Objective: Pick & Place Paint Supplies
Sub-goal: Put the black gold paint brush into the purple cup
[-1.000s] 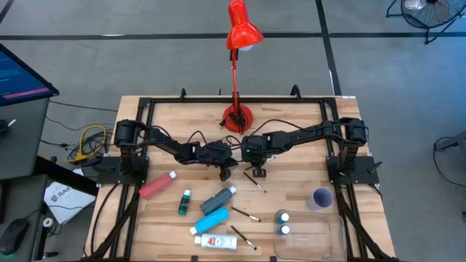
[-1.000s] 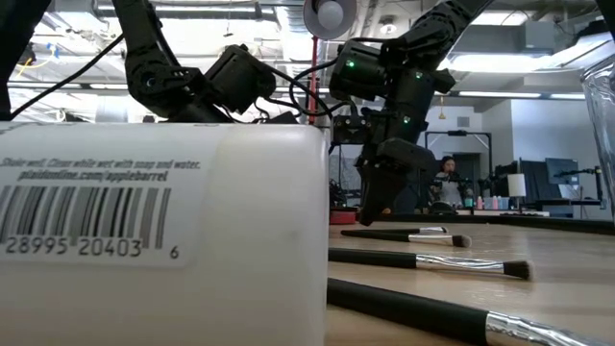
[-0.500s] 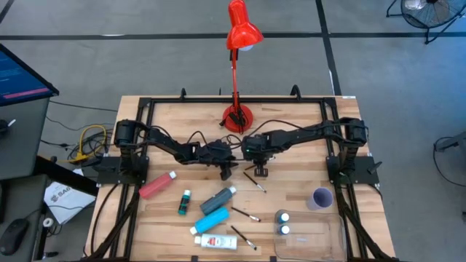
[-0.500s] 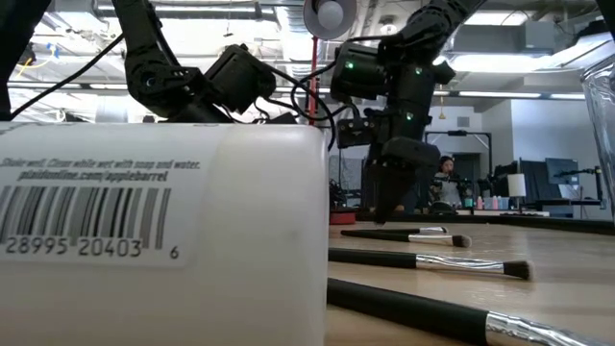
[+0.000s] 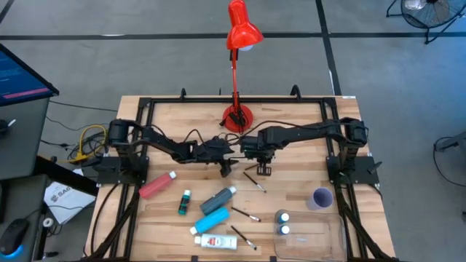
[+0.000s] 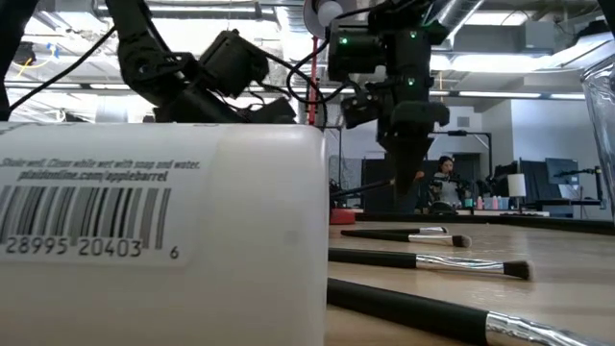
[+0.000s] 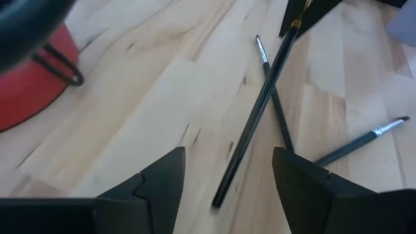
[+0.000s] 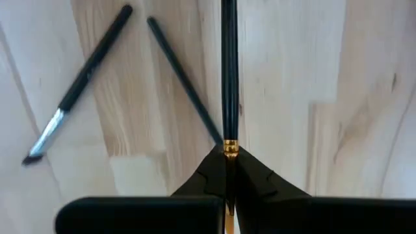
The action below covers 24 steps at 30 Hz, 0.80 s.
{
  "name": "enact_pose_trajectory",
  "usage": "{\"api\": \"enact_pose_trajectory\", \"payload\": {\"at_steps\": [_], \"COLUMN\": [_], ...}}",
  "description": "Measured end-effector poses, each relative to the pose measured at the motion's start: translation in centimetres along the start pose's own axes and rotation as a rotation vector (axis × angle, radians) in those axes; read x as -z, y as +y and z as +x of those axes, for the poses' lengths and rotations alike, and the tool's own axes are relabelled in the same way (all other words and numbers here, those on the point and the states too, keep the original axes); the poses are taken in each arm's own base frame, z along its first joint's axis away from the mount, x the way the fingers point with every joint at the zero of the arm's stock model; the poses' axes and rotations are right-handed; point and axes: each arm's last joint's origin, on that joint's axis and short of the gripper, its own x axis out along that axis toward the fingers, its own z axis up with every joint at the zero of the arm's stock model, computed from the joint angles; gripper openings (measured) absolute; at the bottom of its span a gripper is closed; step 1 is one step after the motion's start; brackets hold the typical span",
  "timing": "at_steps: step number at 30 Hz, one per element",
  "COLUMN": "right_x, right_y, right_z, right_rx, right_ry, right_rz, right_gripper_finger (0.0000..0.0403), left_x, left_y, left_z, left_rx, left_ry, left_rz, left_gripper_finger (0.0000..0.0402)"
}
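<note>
My right gripper [image 5: 262, 170] points straight down over the table's middle, shut on a thin dark paintbrush [image 8: 229, 65]. The brush slants down toward my left gripper [image 5: 227, 170]. That gripper is open, and the brush's free end [image 7: 218, 200] lies between its fingers without touching them. More brushes [image 8: 78, 84] lie flat on the wood below. Paint bottles and tubes lie near the front: a red tube [image 5: 156, 185], a teal bottle [image 5: 185, 201], a grey-blue bottle [image 5: 218, 199], a blue one [image 5: 212, 218] and a white tube [image 5: 215, 241]. My right gripper pinches the paintbrush between its two fingers at the gold band [image 8: 229, 148], near one end. The fingers come from above, pointing down. The brush hangs tilted below them, its long handle [image 6: 370, 188] sloping down toward my left gripper, apparently clear of the table.
A red desk lamp's base [image 5: 238, 118] stands just behind both grippers. A lilac cup [image 5: 321, 198] and a clear tray [image 5: 313, 236] holding two bottles [image 5: 282, 222] are at the front right. A white bottle [image 6: 154, 231] fills the low view's foreground.
My right gripper has risen and tipped from a slant until it points straight down, taking its end of the paintbrush up with it. My left arm has hardly shifted.
</note>
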Motion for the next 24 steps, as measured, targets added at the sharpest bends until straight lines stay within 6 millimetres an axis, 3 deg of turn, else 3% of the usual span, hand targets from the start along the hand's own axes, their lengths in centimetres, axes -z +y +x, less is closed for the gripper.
{"api": "enact_pose_trajectory", "payload": {"at_steps": [7, 14, 17, 24], "right_x": [0.8, 1.3, 1.1, 2.7], "right_y": [0.2, 1.0, 1.4, 3.4], "right_z": [-2.6, -7.7, -9.3, -12.7], "right_rx": [0.041, 0.073, 0.038, -0.054], "right_ry": [0.157, 0.282, 0.215, 0.131], "right_rz": [-0.003, 0.024, 0.062, 0.161], "right_gripper_finger": [0.0, 0.0, 0.0, 0.0], "left_x": [1.5, 2.7, 2.9, 2.8], "left_y": [1.0, 1.8, 1.8, 1.8], "left_z": [-3.1, -4.5, -4.5, -4.4], "left_rx": [-0.007, -0.045, -0.049, -0.046], "left_ry": [0.008, -0.029, -0.027, -0.036], "left_rz": [-0.02, -0.065, -0.065, -0.073], "left_gripper_finger": [0.0214, 0.0215, 0.0215, 0.0214]}}
